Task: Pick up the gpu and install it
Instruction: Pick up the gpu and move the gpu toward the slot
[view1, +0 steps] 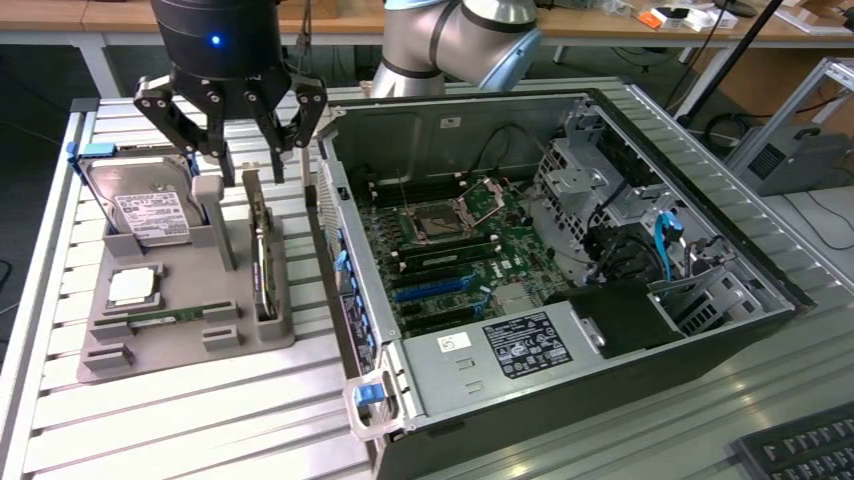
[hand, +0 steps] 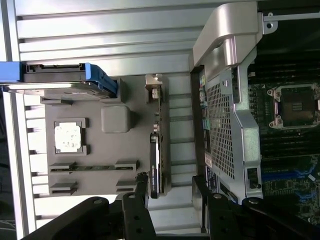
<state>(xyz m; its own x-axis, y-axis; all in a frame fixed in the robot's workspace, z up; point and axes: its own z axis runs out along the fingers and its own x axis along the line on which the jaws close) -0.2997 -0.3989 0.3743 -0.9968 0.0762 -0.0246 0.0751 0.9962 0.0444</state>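
Hand (view1: 244, 165) spread wide, holding nothing, hanging over the far end of the grey tray (view1: 187, 345) on the bench (view1: 187, 430). gpu (view1: 264, 262) just below it, standing on edge in a tray slot, untouched. Its long axis runs along the tray, parallel to the wall of the open computer case (view1: 441, 355) just beside it. Wrist view: card lies between the fingers, closer to one than the other. Hard drive (view1: 156, 212) stands on the tray toward the exterior view's left.
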